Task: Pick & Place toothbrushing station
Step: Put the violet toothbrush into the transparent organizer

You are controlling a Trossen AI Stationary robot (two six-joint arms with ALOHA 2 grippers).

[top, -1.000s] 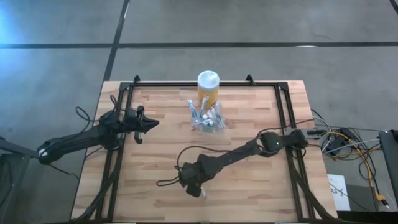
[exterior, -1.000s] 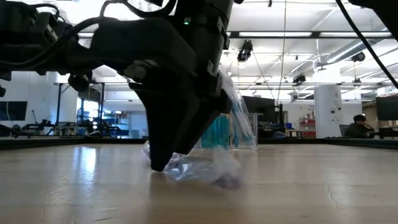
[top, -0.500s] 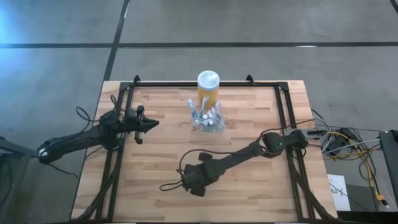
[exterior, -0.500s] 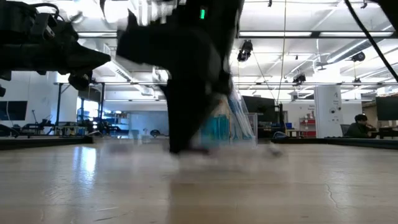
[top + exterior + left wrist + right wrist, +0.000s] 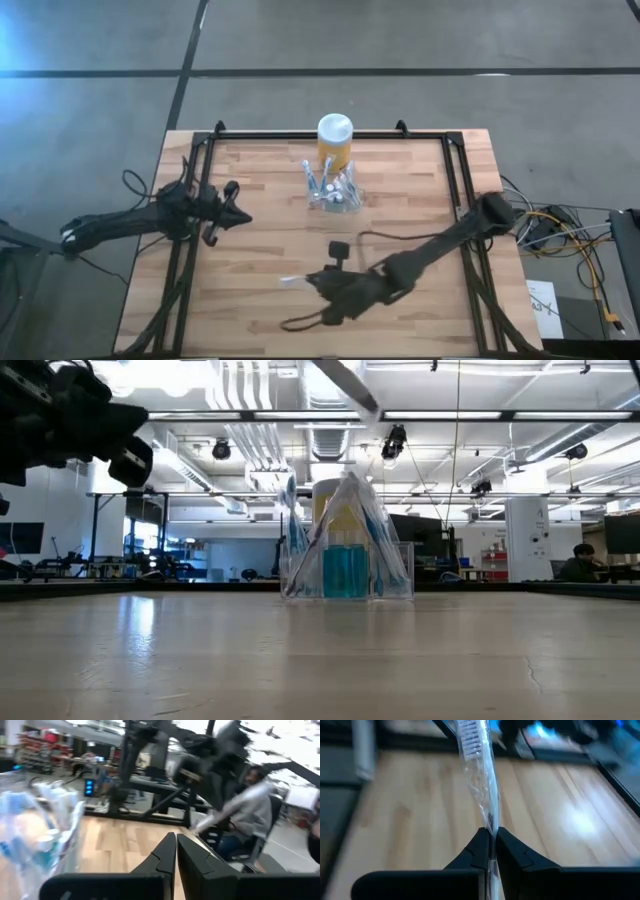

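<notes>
Fingers [image 5: 485, 847] of my right gripper [image 5: 318, 283] pinched tight on a wrapped toothbrush [image 5: 479, 775], left gripper [image 5: 243, 216] closed, empty, near the toothbrushing station [image 5: 333, 190].

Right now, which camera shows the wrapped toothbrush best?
The right wrist view: the toothbrush fills it, wrapper and bristles plain, pinched in the shut right tool. The high view shows only a small pale sliver. The low view catches one blurred end. The left wrist view shows a blurred streak.

A large robotics lab or workshop: exposed ceiling ducts [image 5: 300, 435], strip lights, monitors [image 5: 620, 532] on far benches and a wooden counter [image 5: 270, 250] on a grey concrete floor [image 5: 420, 35].
</notes>
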